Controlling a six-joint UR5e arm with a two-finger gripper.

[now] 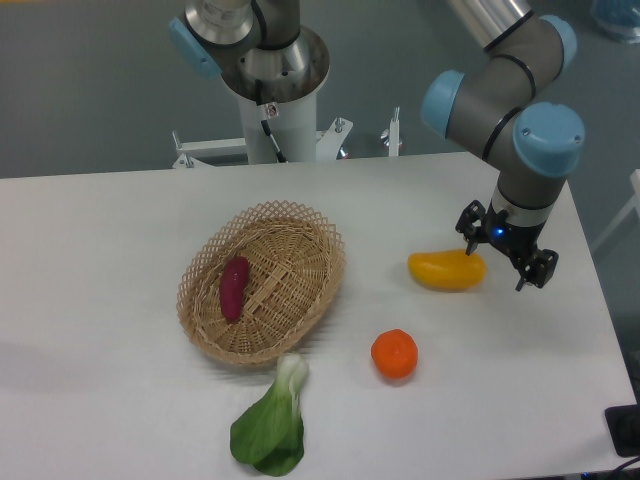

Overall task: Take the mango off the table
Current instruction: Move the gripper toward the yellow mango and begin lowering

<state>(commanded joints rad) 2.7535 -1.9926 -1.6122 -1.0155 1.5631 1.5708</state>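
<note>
gripper (506, 262): hangs over the right part of the counter (90, 260), pointing down, fingers spread with one dark fingertip near the mango's right end and the other further right; nothing pinched between them; sits just beside the fruit rather than over its middle, so by my reckoning it needs to shift left, and perhaps down, before closing. mango (447, 269): yellow-orange, elongated, lying flat on the counter with its long axis roughly left to right, right tip touching the near finger or not, i cannot tell which; resting on its side is the stable pose for such a shape, and a grip across the narrow width looks the likeliest to hold on that glossy skin. tangerine (394, 354): round, orange, on the counter below and left of the mango, apart from it, not in the way of the approach. basket (262, 281): oval wicker, left of the mango, well apart; holds one purple sweet potato (234, 287) lying lengthwise in its left half. bok choy (272, 425): green leaf, white stem, on the counter just in front of the basket, stem end close to the rim. task status, judged: mango not yet lifted.
</note>
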